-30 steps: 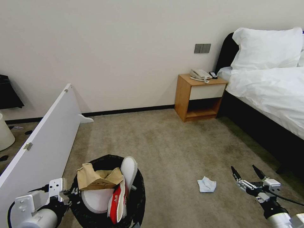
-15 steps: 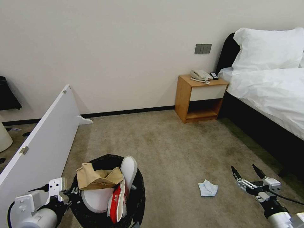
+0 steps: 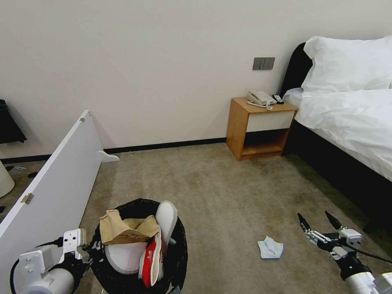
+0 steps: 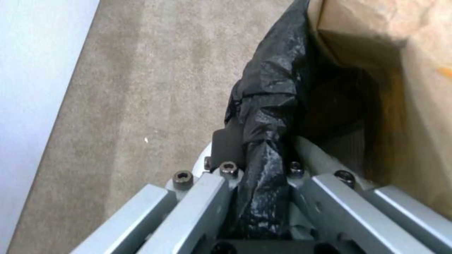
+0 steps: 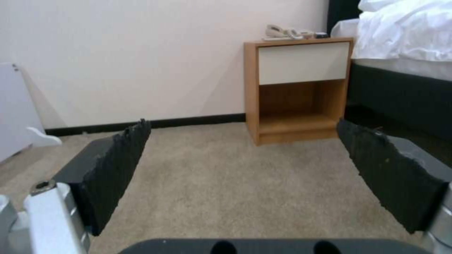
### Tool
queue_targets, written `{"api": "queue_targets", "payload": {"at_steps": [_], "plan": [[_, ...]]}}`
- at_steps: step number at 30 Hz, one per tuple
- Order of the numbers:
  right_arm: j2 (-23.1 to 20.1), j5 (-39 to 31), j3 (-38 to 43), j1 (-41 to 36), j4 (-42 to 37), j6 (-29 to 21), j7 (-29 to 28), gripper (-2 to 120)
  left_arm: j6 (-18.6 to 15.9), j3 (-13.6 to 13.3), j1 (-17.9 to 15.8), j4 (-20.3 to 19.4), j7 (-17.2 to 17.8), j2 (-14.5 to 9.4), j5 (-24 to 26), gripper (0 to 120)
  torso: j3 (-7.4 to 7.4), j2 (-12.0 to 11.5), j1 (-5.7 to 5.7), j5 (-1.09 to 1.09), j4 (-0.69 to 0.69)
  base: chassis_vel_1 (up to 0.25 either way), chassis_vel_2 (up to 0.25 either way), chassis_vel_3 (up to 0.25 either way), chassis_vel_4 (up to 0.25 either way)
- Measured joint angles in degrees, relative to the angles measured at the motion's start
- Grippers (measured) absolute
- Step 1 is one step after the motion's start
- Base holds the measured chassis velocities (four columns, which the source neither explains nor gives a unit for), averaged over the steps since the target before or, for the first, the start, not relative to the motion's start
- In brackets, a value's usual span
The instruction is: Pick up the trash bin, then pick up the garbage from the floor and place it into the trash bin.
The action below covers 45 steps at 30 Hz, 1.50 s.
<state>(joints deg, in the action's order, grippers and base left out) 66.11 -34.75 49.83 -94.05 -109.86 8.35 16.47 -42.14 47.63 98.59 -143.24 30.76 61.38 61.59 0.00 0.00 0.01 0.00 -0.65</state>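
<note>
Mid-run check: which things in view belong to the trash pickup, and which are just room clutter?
Job:
trash bin, its rim pinched by the left gripper
slippers, brown paper, red-white packet inside it
pale blue tissue on the carpet
right gripper, fingers open

Clutter:
nightstand
phone
bed
white board
</note>
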Motion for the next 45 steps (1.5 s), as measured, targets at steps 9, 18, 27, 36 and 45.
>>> {"api": "queue_targets", "payload": {"at_steps": [9,18,27,36,45], "plan": [[-0.09,-0.02,-0.03,0.0,-0.05,-0.08,0.01,100,0.0,-0.02,-0.01,0.0,-0.02,-0.06,-0.07,1,0.0,0.0,0.0,0.0,0.0,-0.005,0.002,0.005,-0.006],[-0.23,-0.04,0.0,-0.08,-0.17,-0.11,0.07,100,0.0,-0.02,0.07,0.0,-0.04,-0.02,-0.07,1,0.0,0.0,0.0,0.0,0.0,-0.036,0.016,0.022,-0.026],[-0.76,-0.25,-0.12,0.21,0.22,-0.13,0.1,100,0.0,-0.01,0.0,0.0,-0.05,0.08,-0.13,1,0.0,0.0,0.0,0.0,0.0,0.0,0.0,0.0,0.0],[-0.99,-0.39,-0.47,0.52,0.58,-0.15,0.1,100,0.0,-0.03,-0.11,0.0,-0.05,0.18,-0.15,1,0.0,0.0,0.0,0.0,0.0,-0.026,0.02,0.024,-0.021],[-1.0,-0.01,-1.31,0.97,0.91,0.0,-0.51,100,0.0,0.14,0.2,0.0,-0.05,0.26,-0.16,1,0.0,0.0,0.0,0.0,0.0,-0.03,0.026,0.02,-0.024]]}}
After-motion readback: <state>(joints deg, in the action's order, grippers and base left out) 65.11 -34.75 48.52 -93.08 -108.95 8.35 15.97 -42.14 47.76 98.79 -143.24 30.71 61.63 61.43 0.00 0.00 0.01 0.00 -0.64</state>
